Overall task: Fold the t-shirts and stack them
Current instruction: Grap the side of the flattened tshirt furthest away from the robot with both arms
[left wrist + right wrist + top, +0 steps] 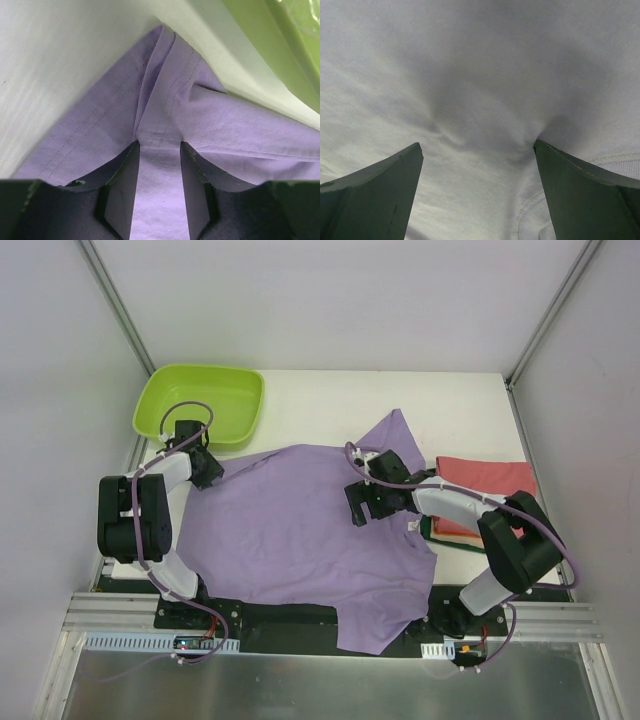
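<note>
The large lilac-purple t-shirt (pixel 290 535) lies spread over the middle of the table, and one corner hangs over the near edge. My left gripper (pixel 205 468) is at the shirt's far left corner. In the left wrist view it (pixel 159 145) is partly open on a bunched fold of the shirt (pixel 170 100), with creases running out from the tips. My right gripper (pixel 362 502) is on the shirt's right part. In the right wrist view it (pixel 477 145) is open, with its tips pressed down onto the cloth (pixel 470 75). The folded red shirt (pixel 490 480) tops a stack with orange and dark green layers (pixel 445 532) at the right.
The lime-green plastic tub (pixel 200 403) stands at the far left, just behind my left gripper, and its rim shows in the left wrist view (pixel 280 45). The white table (pixel 330 400) shows behind the shirt. Grey walls close in both sides.
</note>
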Controlling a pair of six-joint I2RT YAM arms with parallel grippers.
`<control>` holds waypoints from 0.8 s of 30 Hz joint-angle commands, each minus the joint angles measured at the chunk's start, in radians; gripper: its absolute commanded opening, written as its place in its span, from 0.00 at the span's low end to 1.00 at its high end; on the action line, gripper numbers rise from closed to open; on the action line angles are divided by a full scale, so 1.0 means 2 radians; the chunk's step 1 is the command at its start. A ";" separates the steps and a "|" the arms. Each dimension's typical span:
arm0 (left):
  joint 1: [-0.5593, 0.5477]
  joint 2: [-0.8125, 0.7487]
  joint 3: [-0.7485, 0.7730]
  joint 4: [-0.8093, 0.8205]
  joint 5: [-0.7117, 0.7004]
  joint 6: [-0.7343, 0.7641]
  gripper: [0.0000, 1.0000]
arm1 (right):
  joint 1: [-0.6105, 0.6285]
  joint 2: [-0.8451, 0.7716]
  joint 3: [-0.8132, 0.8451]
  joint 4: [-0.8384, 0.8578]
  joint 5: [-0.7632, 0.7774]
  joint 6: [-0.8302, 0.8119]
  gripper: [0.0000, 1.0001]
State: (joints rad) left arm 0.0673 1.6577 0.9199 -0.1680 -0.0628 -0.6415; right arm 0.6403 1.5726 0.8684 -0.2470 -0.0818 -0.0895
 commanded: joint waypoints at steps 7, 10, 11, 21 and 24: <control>0.005 -0.018 0.009 -0.043 -0.022 -0.003 0.40 | -0.014 0.024 0.004 -0.005 -0.006 0.012 0.96; 0.005 -0.010 0.011 -0.043 -0.014 -0.005 0.40 | -0.016 0.028 0.005 -0.005 -0.008 0.014 0.96; 0.005 -0.007 0.012 -0.043 -0.017 -0.007 0.39 | -0.017 0.030 0.004 -0.005 -0.009 0.015 0.96; 0.005 0.023 0.058 -0.043 -0.038 -0.003 0.28 | -0.023 0.036 0.004 -0.005 -0.014 0.019 0.96; 0.005 0.025 0.071 -0.043 -0.038 -0.001 0.29 | -0.023 0.037 0.002 -0.007 -0.013 0.019 0.96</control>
State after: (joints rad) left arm 0.0673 1.7027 0.9997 -0.2352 -0.1081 -0.6441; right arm 0.6048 1.5993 0.8810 -0.2348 -0.0967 -0.0631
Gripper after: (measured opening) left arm 0.286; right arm 0.961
